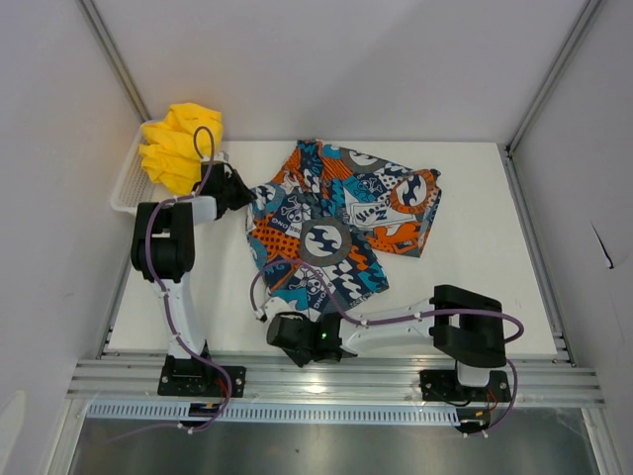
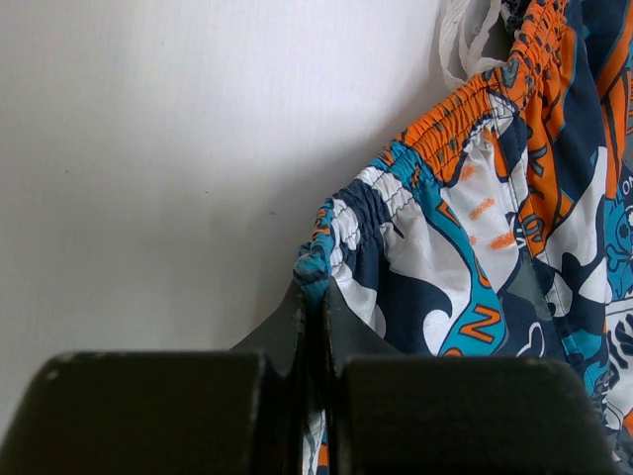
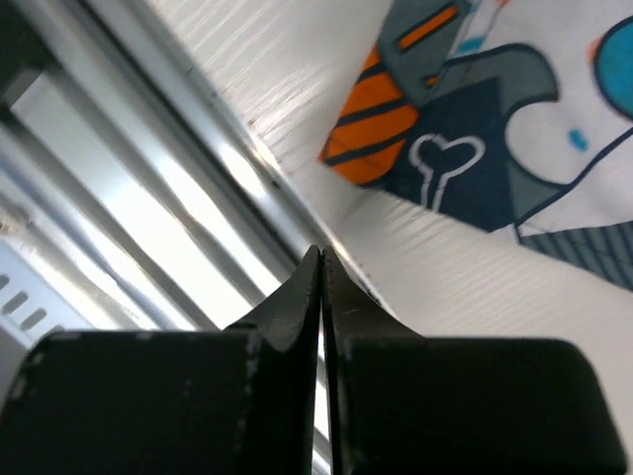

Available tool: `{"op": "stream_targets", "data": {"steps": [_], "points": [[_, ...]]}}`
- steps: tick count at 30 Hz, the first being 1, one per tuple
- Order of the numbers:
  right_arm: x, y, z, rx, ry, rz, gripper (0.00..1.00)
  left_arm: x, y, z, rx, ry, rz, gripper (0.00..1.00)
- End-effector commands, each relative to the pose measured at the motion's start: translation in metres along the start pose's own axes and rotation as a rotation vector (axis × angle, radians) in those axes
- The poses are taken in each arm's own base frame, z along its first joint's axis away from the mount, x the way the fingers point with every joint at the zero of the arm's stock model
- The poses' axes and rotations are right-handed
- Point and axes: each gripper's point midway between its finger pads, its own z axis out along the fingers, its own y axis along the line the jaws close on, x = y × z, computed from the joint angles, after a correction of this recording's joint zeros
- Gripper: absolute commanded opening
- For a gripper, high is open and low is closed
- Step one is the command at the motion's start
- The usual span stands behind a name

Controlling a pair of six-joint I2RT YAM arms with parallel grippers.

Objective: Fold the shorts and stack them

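The printed shorts (image 1: 341, 223), in blue, orange, black and white, lie spread out and rumpled in the middle of the white table. My left gripper (image 1: 247, 195) is shut on their elastic waistband corner at the left edge. The left wrist view shows the fingertips (image 2: 297, 302) pinching that corner of the printed shorts (image 2: 495, 228). The yellow shorts (image 1: 180, 146) sit bunched in the white mesh basket (image 1: 127, 186) at the back left. My right gripper (image 1: 272, 331) is shut and empty near the table's front edge. A hem corner of the printed shorts (image 3: 465, 139) lies just beyond it.
Aluminium rails (image 1: 336, 381) run along the table's front edge, close under my right gripper, and show in the right wrist view (image 3: 129, 188). Grey enclosure walls and frame posts (image 1: 539, 94) surround the table. The basket stands right behind my left arm.
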Motion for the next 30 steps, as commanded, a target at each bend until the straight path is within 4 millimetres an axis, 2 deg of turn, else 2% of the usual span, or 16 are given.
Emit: {"op": "stream_targets", "data": {"steps": [1, 4, 6, 7, 10, 13, 16, 24, 30], "points": [[0.001, 0.005, -0.015, 0.002, -0.019, -0.011, 0.00, -0.029, -0.020, -0.014, 0.047, -0.073, 0.022, 0.00], [0.004, 0.009, -0.019, -0.001, -0.018, -0.018, 0.01, -0.028, -0.020, -0.013, 0.047, -0.071, 0.020, 0.00], [-0.001, 0.006, -0.021, 0.011, -0.040, 0.001, 0.17, -0.028, -0.019, -0.013, 0.047, -0.070, 0.019, 0.00], [-0.005, 0.006, -0.022, 0.004, -0.054, 0.009, 0.30, -0.029, -0.020, -0.013, 0.048, -0.073, 0.020, 0.00], [-0.018, 0.002, -0.024, -0.002, -0.084, 0.045, 0.53, -0.028, -0.020, -0.013, 0.049, -0.071, 0.020, 0.00], [-0.027, -0.005, -0.018, 0.020, -0.087, 0.053, 0.63, -0.028, -0.020, -0.013, 0.049, -0.071, 0.021, 0.00], [-0.035, -0.007, -0.010, 0.031, -0.085, 0.045, 0.66, -0.028, -0.020, -0.014, 0.049, -0.072, 0.020, 0.00], [-0.050, -0.014, 0.011, 0.019, -0.084, 0.069, 0.64, -0.029, -0.021, -0.014, 0.051, -0.074, 0.022, 0.00], [-0.046, -0.022, 0.028, 0.052, -0.047, 0.078, 0.63, -0.029, -0.021, -0.014, 0.051, -0.074, 0.021, 0.00]]}}
